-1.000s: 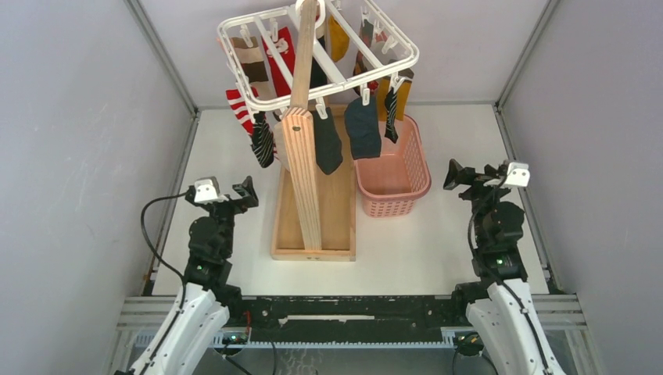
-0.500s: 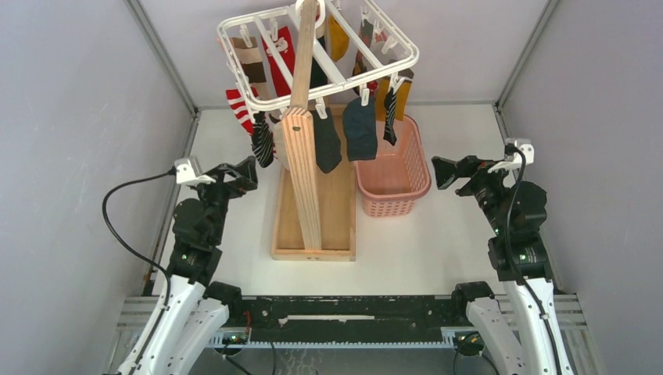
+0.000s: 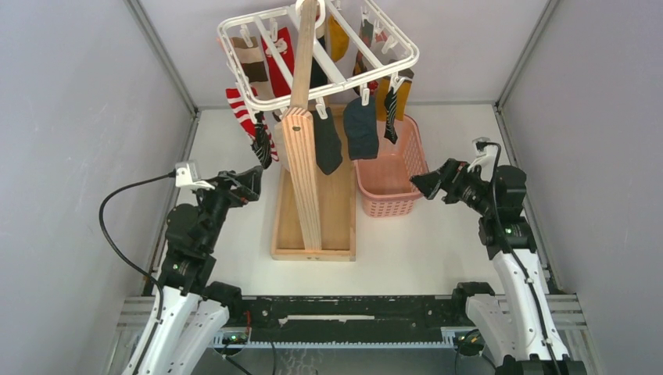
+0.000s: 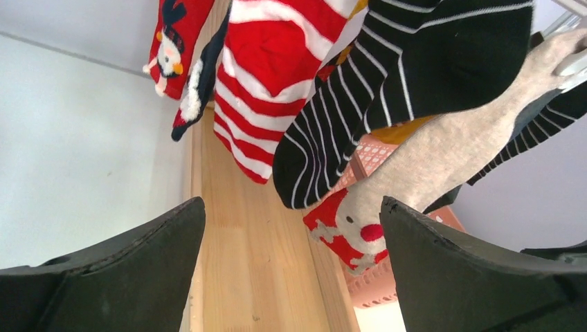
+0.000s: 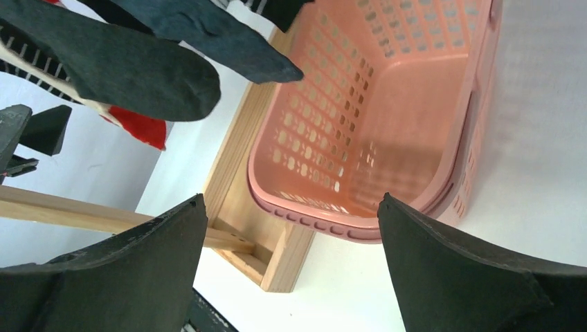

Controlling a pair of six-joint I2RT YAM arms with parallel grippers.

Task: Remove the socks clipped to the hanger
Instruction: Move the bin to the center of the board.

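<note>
The top camera hangs high behind the arm bases, looking down and forward across the whole desk (image 3: 453,250) from afar. The left wrist camera sits just behind the left end effector (image 4: 292,202), tilted somewhat downward, close under the socks (image 4: 263,48) hanging ahead of it. The right wrist camera sits behind the right end effector (image 5: 293,197), facing down at the pink basket (image 5: 387,138) just ahead. All three views share the basket, some socks and the base of the wooden stand (image 3: 303,172).
</note>
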